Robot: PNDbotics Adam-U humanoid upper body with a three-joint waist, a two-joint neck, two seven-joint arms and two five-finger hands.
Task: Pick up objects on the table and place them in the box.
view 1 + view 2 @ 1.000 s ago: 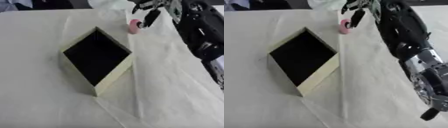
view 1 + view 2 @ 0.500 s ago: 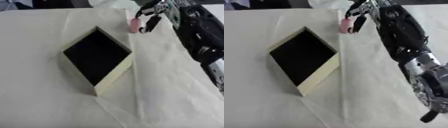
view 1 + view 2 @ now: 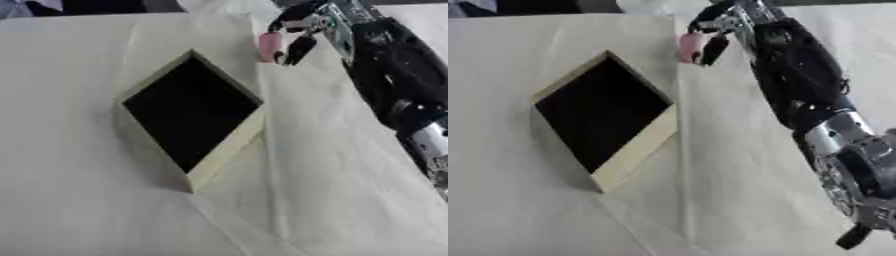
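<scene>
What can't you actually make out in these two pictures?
- The pink thing: both views show only a small pink upright shape; blurred, and the right hand covers its side.
- Whether the fingers grip it or only touch it: too blurred in either view.
- Inside of the box: all black in both views, so any contents are unreadable.
- The left hand: outside both views.

We cannot identify the small pink upright object (image 3: 269, 46), blurred and partly covered by our black right hand (image 3: 300, 31).
</scene>
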